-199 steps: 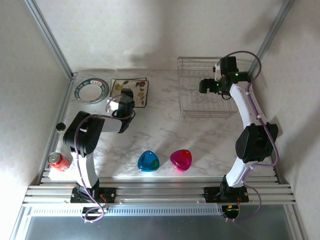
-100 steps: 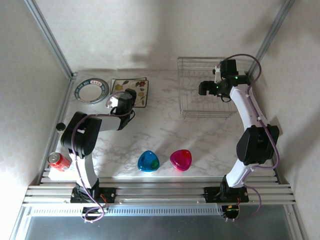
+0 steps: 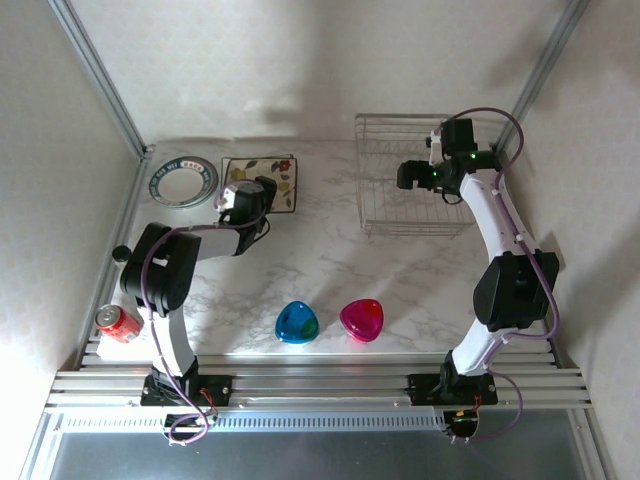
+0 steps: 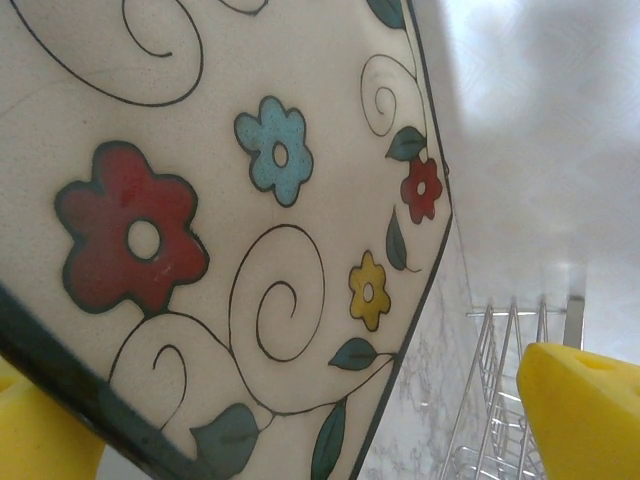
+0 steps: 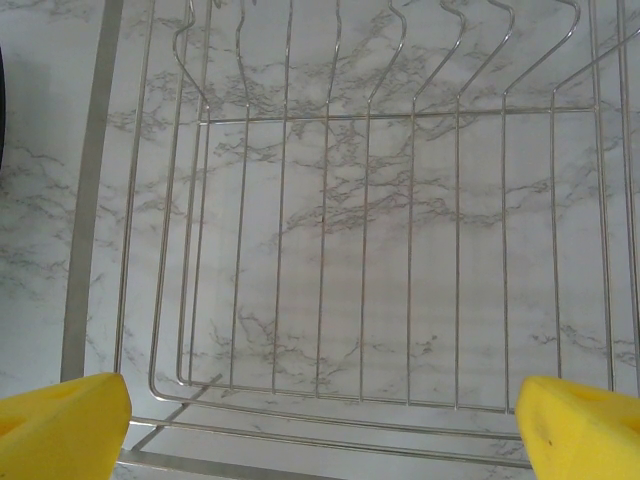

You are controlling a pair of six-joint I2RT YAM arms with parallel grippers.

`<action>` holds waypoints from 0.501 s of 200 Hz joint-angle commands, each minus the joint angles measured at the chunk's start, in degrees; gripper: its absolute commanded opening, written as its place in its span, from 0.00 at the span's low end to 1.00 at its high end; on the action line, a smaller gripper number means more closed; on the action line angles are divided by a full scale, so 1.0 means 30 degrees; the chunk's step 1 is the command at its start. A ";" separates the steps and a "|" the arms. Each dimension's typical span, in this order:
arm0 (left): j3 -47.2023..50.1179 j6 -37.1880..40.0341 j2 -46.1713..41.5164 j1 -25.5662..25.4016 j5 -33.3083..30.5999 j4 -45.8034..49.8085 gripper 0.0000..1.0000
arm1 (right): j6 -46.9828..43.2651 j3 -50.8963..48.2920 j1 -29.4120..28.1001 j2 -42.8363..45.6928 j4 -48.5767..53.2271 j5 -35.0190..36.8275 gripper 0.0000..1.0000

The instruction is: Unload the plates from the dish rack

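Dish rack (image 3: pixel 415 178) sits at far right of the marble table (image 3: pixel 320 265). Right gripper (image 3: pixel 408 176) hangs above the rack's interior, jaws wide apart; in the right wrist view both yellow pads (image 5: pixel 62 428) frame bare floor wires with marble beneath. Square flowered plate (image 3: pixel 268 178) lies flat at far left-centre, face up. Round blue-rimmed plate (image 3: pixel 183 181) lies flat just left of it, the two apart. Left gripper (image 3: pixel 244 196) is over the square plate's near-left corner, jaws spread. In the left wrist view the plate's dark edge crosses in front of the left pad (image 4: pixel 40 435); contact cannot be told. The right pad (image 4: pixel 585 400) is clear of the plate. Blue dish (image 3: pixel 297 322) and pink dish (image 3: pixel 361 319) rest near centre; red can (image 3: pixel 118 322) near left.
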State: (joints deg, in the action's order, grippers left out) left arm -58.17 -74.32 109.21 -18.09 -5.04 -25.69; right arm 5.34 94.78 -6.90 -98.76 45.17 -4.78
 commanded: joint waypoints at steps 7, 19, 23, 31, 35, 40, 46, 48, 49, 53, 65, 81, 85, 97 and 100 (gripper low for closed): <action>-0.0831 0.0605 -0.0782 0.0409 0.0710 0.0857 1.00 | 0.0269 -0.0107 0.0069 0.0584 -0.0340 -0.0406 0.99; -0.0824 0.0628 -0.1125 0.0535 0.0863 0.1214 1.00 | 0.0342 -0.0100 0.0066 0.0585 -0.0400 -0.0482 0.99; -0.0798 0.0656 -0.1268 0.0540 0.0812 0.1325 0.99 | 0.0356 -0.0085 0.0068 0.0577 -0.0418 -0.0495 0.99; -0.0798 0.0778 -0.1575 0.0574 0.0667 0.1628 1.00 | 0.0386 -0.0071 0.0054 0.0556 -0.0407 -0.0558 0.99; -0.0795 0.0846 -0.1706 0.0563 0.0582 0.1761 1.00 | 0.0412 -0.0056 0.0042 0.0548 -0.0433 -0.0575 0.99; -0.0795 0.0932 -0.1890 0.0579 0.0489 0.1860 0.99 | 0.0429 -0.0042 0.0025 0.0547 -0.0462 -0.0616 0.99; -0.0820 0.0958 -0.2095 0.0594 0.0415 0.1884 1.00 | 0.0449 -0.0041 0.0027 0.0547 -0.0492 -0.0607 0.99; -0.0823 0.0957 -0.2140 0.0605 0.0404 0.1884 1.00 | 0.0461 -0.0027 0.0024 0.0547 -0.0502 -0.0621 0.99; -0.0824 0.0986 -0.2177 0.0607 0.0397 0.1885 1.00 | 0.0468 -0.0019 0.0019 0.0547 -0.0499 -0.0642 0.99; -0.0797 0.1000 -0.2277 0.0636 0.0363 0.2251 1.00 | 0.0482 -0.0012 -0.0003 0.0543 -0.0495 -0.0668 0.99; -0.0795 0.1088 -0.2602 0.0679 0.0335 0.2615 1.00 | 0.0503 0.0046 -0.0028 0.0518 -0.0525 -0.0686 0.99; -0.0736 0.1191 -0.2938 0.0690 0.0311 0.2813 1.00 | 0.0533 0.0076 -0.0081 0.0501 -0.0598 -0.0730 0.99; -0.0687 0.1216 -0.3002 0.0685 0.0329 0.2854 1.00 | 0.0568 0.0076 -0.0111 0.0495 -0.0612 -0.0767 0.99; -0.0523 0.1165 -0.3170 0.0673 0.0409 0.2869 1.00 | 0.0584 0.0032 -0.0118 0.0489 -0.0658 -0.0759 0.99; -0.0442 0.1166 -0.3201 0.0676 0.0418 0.2832 0.99 | 0.0591 0.0019 -0.0109 0.0511 -0.0669 -0.0775 0.99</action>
State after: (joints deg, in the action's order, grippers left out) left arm -58.83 -72.40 103.07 -16.60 -3.18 -17.17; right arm 6.09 94.76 -6.92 -98.76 44.23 -6.13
